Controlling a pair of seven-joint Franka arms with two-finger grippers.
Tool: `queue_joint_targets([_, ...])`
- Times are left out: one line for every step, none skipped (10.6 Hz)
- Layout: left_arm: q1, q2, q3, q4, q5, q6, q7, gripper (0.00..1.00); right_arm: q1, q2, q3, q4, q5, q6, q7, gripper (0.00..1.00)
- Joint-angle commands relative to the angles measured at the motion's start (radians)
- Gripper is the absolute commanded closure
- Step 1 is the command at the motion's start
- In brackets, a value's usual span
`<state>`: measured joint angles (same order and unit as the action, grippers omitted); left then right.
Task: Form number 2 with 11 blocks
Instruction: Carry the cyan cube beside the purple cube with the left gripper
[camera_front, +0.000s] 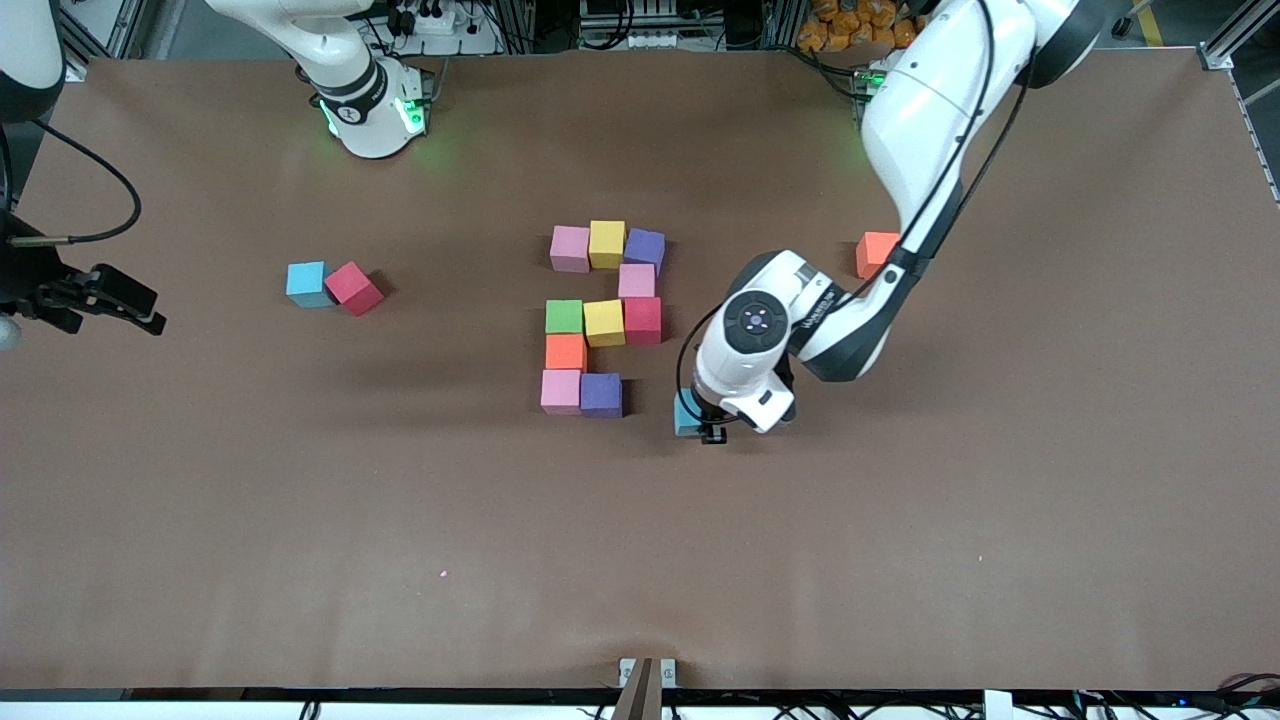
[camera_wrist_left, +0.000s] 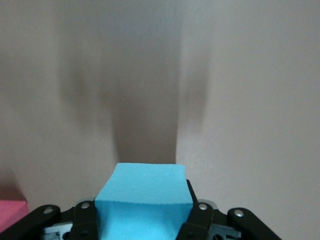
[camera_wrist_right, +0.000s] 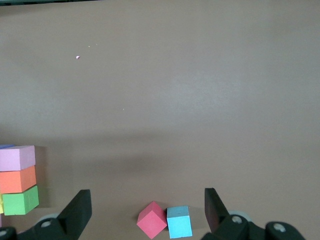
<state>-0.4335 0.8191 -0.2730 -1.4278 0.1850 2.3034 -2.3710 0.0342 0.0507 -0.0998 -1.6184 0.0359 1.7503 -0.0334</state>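
The number 2 (camera_front: 604, 322) lies partly formed at the table's middle: a pink, yellow and purple row, a pink cube, a green, yellow and red row, an orange cube, then a pink cube (camera_front: 561, 391) and a purple cube (camera_front: 601, 394). My left gripper (camera_front: 712, 428) is shut on a light blue block (camera_front: 686, 413), low over the table beside that purple cube with a gap between. In the left wrist view the block (camera_wrist_left: 145, 182) fills the fingers (camera_wrist_left: 85, 220). My right gripper (camera_front: 125, 305) waits open near the right arm's end of the table.
A second light blue block (camera_front: 306, 284) and a red block (camera_front: 353, 288) touch each other toward the right arm's end; they show below my right gripper (camera_wrist_right: 147, 200) in its wrist view (camera_wrist_right: 179, 221). A loose orange block (camera_front: 877, 253) lies under the left arm.
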Motion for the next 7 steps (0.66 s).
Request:
queue_joint_targets([-0.065,0.064,0.023,0.087,-0.015,-0.015,-0.059,0.49,-0.031,0.001,0.009,0.006,0.012,-0.002,-0.039,0.00])
queue_joint_targets([-0.098,0.071,0.052,0.087,-0.015,0.005,-0.079,0.49,-0.031,0.001,0.009,0.006,0.012,-0.002,-0.040,0.00])
queue_joint_targets([-0.132,0.078,0.081,0.087,-0.016,0.022,-0.092,0.49,-0.033,0.001,0.009,0.006,0.012,-0.002,-0.040,0.00])
queue_joint_targets([-0.157,0.084,0.095,0.087,-0.016,0.036,-0.096,0.49,-0.034,0.003,0.009,0.006,0.010,-0.002,-0.040,0.00])
queue_joint_targets([-0.166,0.094,0.098,0.089,-0.016,0.039,-0.096,0.48,-0.034,0.003,0.009,0.006,0.012,-0.002,-0.040,0.00])
queue_joint_targets([-0.172,0.098,0.098,0.089,-0.016,0.039,-0.096,0.48,-0.031,0.005,0.009,0.006,0.012,0.000,-0.039,0.00])
queue_joint_targets([-0.178,0.100,0.100,0.087,-0.016,0.039,-0.096,0.47,-0.033,0.005,0.009,0.008,0.012,0.000,-0.039,0.00])
